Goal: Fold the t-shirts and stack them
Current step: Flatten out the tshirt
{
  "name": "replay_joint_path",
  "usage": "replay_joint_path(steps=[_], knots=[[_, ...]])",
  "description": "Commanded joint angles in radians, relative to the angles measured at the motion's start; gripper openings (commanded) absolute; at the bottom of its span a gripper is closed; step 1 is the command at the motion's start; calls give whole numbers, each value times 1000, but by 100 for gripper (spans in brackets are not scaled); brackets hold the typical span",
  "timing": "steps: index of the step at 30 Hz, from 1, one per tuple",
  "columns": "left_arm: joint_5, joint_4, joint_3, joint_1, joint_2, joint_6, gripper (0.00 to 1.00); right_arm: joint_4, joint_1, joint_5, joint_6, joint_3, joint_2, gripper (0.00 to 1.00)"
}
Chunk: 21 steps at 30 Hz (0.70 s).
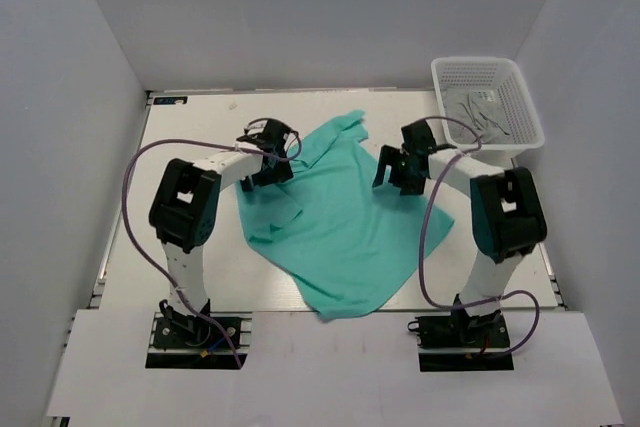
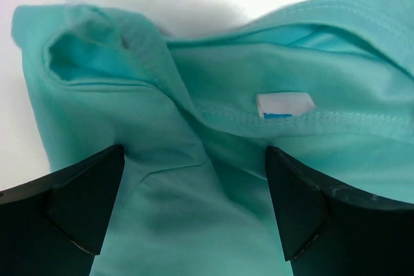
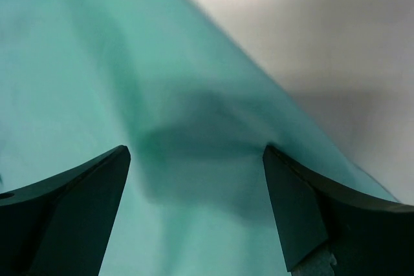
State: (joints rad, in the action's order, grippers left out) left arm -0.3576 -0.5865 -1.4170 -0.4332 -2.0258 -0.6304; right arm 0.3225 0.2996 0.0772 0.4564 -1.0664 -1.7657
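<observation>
Left tool: the black two-finger left gripper [image 2: 194, 214] is hovering low over the neck end of the shirt, fingers spread wide, nothing between them.
Right tool: the black two-finger right gripper [image 3: 194, 208] is hanging over the shirt's right-hand edge, jaws equally wide apart, holding nothing.
Shirt: the plain teal-green short-sleeved t-shirt [image 1: 345, 232] of thin soft cloth is lying rumpled and askew across the middle of the white bench [image 1: 190, 132], reaching from the far middle down to the near edge.
Neck: the ribbed collar [image 2: 162, 72] is showing right ahead of the left fingers, and a small white neck tag [image 2: 284, 104] is sitting on the seam.
Handling: it is looking light, limp and baggy, so it is likely going to drape and slide rather than hold any shape.
Where to grab: the stitched collar seam and the hemmed side edge are looking like the firmest pinches, one layer each.
Container: a white plastic mesh basket [image 1: 443, 82] is sitting at the bench's far right corner, well apart from the shirt.
Contents: something pale grey is lying inside, but it is too small to identify.
</observation>
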Motion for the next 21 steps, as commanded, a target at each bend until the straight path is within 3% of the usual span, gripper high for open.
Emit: replay_joint_path(steps=[1, 2, 5, 9, 14, 21], knots=[[-52, -177, 162, -30, 110, -156, 99, 59, -19, -115, -50, -98, -187, 90], [-69, -177, 190, -41, 145, -175, 99, 84, -20, -129, -91, -238, -211, 90], [35, -122, 308, -65, 274, -142, 99, 99, -16, -122, -171, -422, -294, 90], [134, -78, 331, -114, 357, -6, 99, 70, -10, -88, -263, -495, -252, 90], [74, -99, 225, -157, 371, 47, 99, -32, 6, -30, -268, -289, -6, 90], [-26, -130, -14, -202, 170, 162, 99, -106, 18, -16, -133, 98, 224, 90]])
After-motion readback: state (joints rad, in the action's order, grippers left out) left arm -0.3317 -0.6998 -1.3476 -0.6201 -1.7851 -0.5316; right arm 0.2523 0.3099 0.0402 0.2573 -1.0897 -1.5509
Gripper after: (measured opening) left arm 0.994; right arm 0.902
